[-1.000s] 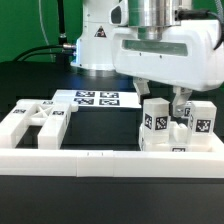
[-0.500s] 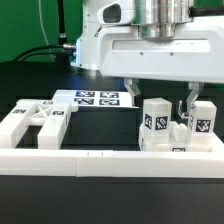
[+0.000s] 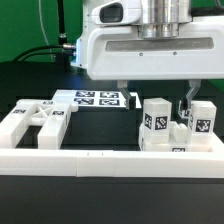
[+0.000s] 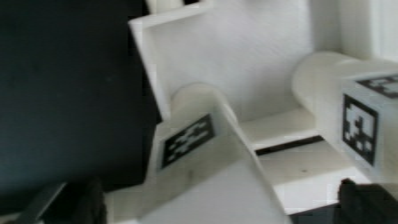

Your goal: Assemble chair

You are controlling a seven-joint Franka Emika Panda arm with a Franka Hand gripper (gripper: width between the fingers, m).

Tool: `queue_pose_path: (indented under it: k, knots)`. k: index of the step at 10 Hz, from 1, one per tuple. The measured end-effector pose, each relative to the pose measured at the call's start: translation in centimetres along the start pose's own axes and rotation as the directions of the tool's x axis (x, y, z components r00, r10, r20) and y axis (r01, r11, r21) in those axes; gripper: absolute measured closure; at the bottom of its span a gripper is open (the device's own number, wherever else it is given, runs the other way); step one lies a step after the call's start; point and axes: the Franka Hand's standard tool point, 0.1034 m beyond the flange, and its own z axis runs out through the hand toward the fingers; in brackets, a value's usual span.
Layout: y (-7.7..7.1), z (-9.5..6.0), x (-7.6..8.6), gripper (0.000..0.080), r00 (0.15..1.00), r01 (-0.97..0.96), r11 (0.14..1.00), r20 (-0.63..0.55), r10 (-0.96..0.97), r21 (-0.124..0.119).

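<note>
I see the arm pointing straight down over the chair (image 3: 156, 128) pieces at the exterior view's right. The gripper (image 3: 156, 100) has its jaws spread wide and grips nothing. The pieces are chunky, smooth white plastic blocks with square black-and-white tags, standing just behind the long plain white rail (image 3: 90, 160)

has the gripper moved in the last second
Yes. The gripper has opened further: its fingers, earlier close around the chair blocks, now stand wide, one shifted toward the exterior view's left, near the marker board.
</note>
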Motion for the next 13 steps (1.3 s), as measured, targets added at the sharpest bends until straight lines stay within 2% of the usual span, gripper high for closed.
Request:
queue_pose_path:
  k: [4,6,7,8,11,13]
  knots:
    - [0.09,0.05,-0.02,0.0150,0.981,0.196,0.981,0.001,-0.196,-0.009]
    - [0.19,0.04,0.01,0.0412,0.981,0.193,0.981,0.000,-0.193,-0.010]
    - [0.18,0.04,0.01,0.0412,0.983,0.183,0.983,0.000,-0.183,-0.009]
    - [0.18,0.04,0.01,0.0515,0.986,0.167,0.986,0.000,-0.167,-0.009]
    - [0.16,0.06,-0.01,0.0514,0.999,0.047,0.999,-0.001,-0.047,-0.009]
    - [0.13,0.11,-0.04,0.0514,0.967,-0.255,0.967,-0.003,0.255,-0.010]
